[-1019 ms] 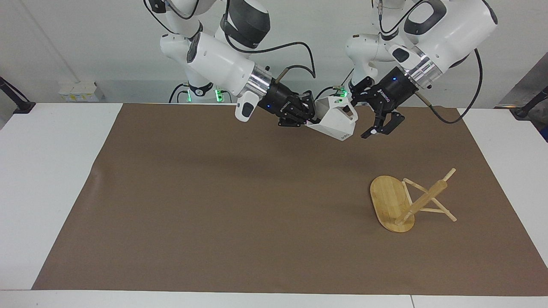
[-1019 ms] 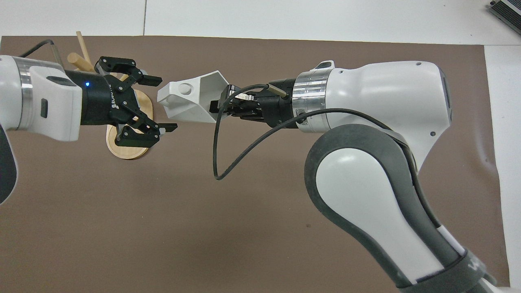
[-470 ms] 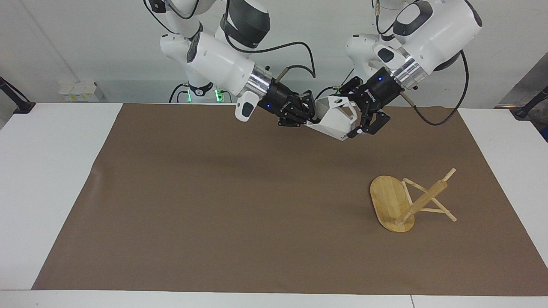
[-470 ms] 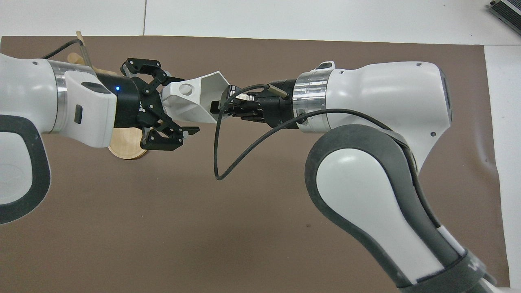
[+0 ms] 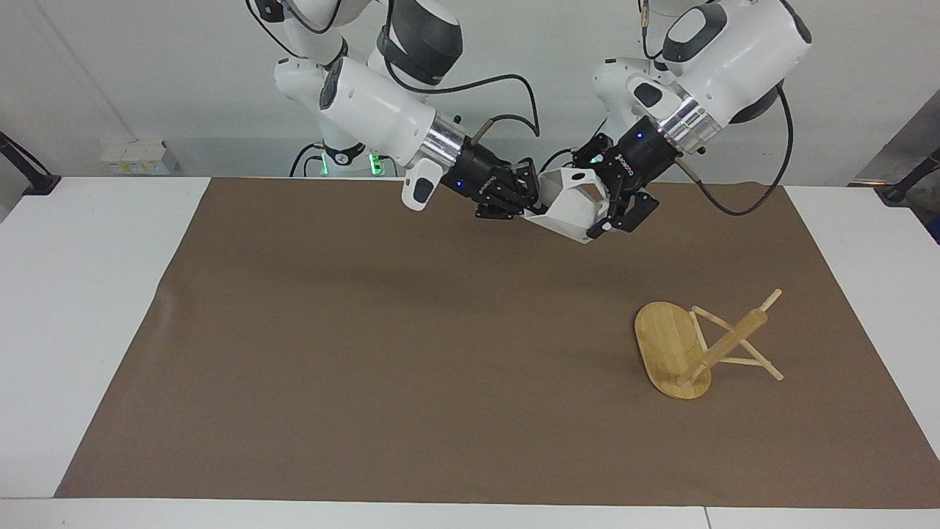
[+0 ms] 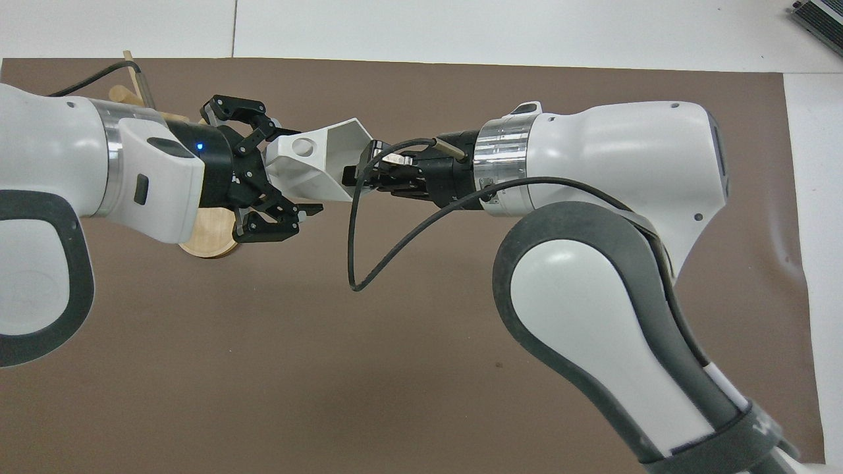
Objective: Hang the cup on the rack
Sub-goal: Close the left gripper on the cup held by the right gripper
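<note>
The white faceted cup [image 5: 576, 206] [image 6: 316, 164] hangs on its side in the air over the mat's edge by the robots. My right gripper [image 5: 530, 202] [image 6: 359, 172] is shut on its rim. My left gripper [image 5: 595, 198] [image 6: 299, 170] has its fingers closed on the narrow base end, one finger against the blocky handle. The bamboo rack [image 5: 672, 349] [image 6: 211, 230] lies tipped over on the mat toward the left arm's end, its post slanting off the base and its pegs touching the mat. In the overhead view the left arm hides most of it.
A brown mat [image 5: 367, 353] covers most of the white table [image 5: 88, 294]. A black cable [image 6: 352, 250] loops down from the right wrist. Nothing else lies on the mat.
The left gripper moved in from beside the cup, took the cup's base end between its fingers and closed on it. The right gripper kept its hold and barely moved.
</note>
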{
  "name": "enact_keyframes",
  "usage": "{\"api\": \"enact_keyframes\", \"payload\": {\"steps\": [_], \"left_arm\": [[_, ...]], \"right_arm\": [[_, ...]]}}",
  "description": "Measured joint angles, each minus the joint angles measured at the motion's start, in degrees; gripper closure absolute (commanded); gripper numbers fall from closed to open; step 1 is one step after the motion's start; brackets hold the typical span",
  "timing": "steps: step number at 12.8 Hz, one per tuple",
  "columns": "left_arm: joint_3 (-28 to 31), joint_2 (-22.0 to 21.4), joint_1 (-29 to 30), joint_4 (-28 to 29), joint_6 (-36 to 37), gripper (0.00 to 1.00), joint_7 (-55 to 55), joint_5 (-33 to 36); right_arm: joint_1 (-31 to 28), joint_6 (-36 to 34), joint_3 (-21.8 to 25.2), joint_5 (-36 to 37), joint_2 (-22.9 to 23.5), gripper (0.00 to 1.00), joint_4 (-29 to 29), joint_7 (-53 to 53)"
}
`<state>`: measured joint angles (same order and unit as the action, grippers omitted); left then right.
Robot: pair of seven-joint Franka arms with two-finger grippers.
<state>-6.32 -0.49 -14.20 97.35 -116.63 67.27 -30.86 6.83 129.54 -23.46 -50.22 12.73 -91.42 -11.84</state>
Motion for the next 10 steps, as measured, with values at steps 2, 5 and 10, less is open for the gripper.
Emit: {"api": "enact_keyframes", "payload": {"steps": [2,5,10], "left_arm": [[-0.05,0.05,-0.87,-0.09,-0.72,0.99,0.05,2.69],[0.0,0.14,-1.0,-0.09,-0.77,1.0,0.05,2.83],[0.02,0.15,-1.0,0.07,-0.72,1.0,-0.04,2.83]], "right_arm": [[-0.19,-0.17,0.08,0.0,-0.01,1.0,-0.15,0.16],[-0.22,-0.2,0.1,0.0,-0.01,1.0,-0.23,0.22],[-0.2,-0.2,0.09,0.04,-0.01,1.0,-0.36,0.22]]}}
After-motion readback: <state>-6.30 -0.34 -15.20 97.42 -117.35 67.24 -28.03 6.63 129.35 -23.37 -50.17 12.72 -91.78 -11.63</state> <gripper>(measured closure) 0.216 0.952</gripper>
